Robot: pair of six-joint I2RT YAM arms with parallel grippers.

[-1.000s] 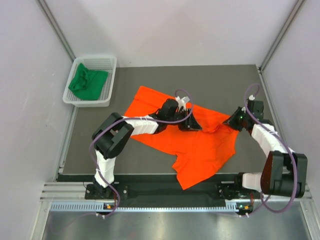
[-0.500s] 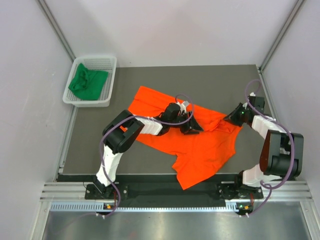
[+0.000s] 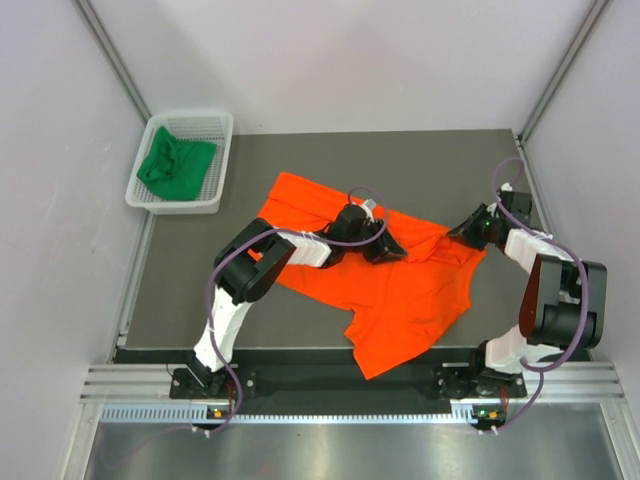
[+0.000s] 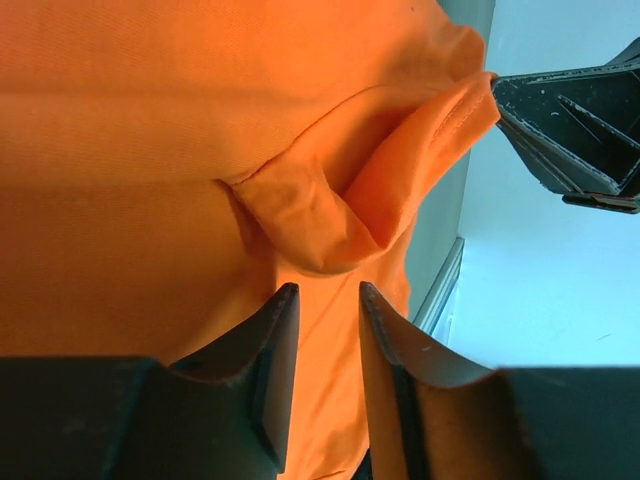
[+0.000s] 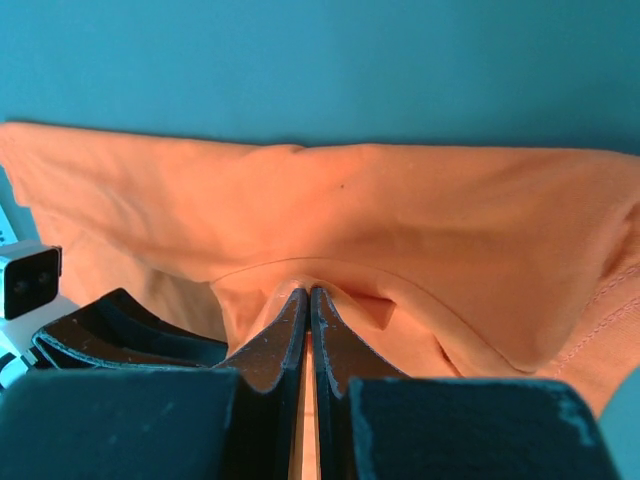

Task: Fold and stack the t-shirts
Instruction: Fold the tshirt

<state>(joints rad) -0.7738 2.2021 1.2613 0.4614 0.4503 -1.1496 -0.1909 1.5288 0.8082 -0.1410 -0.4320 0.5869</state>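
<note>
The orange t-shirt (image 3: 400, 290) lies crumpled and spread on the dark mat. My left gripper (image 3: 386, 250) hovers low over its middle, jaws open with only cloth below them; in the left wrist view (image 4: 322, 305) a raised pucker of the shirt (image 4: 320, 225) lies just ahead of its tips. My right gripper (image 3: 468, 231) is shut on a pinch of the shirt's right edge, which shows between the closed fingers in the right wrist view (image 5: 308, 297). The dark green t-shirt (image 3: 175, 166) lies bunched in the basket at the far left.
The white mesh basket (image 3: 222, 150) stands at the mat's back left corner. The dark mat (image 3: 440, 165) is ringed by pale enclosure walls, close behind the right arm. A metal rail (image 3: 330, 382) runs along the near edge. The two grippers are close together.
The left arm's elbow has swung rightwards and its gripper has edged slightly back. The right gripper has drawn back a little, holding the shirt's edge. The shirt has barely shifted.
</note>
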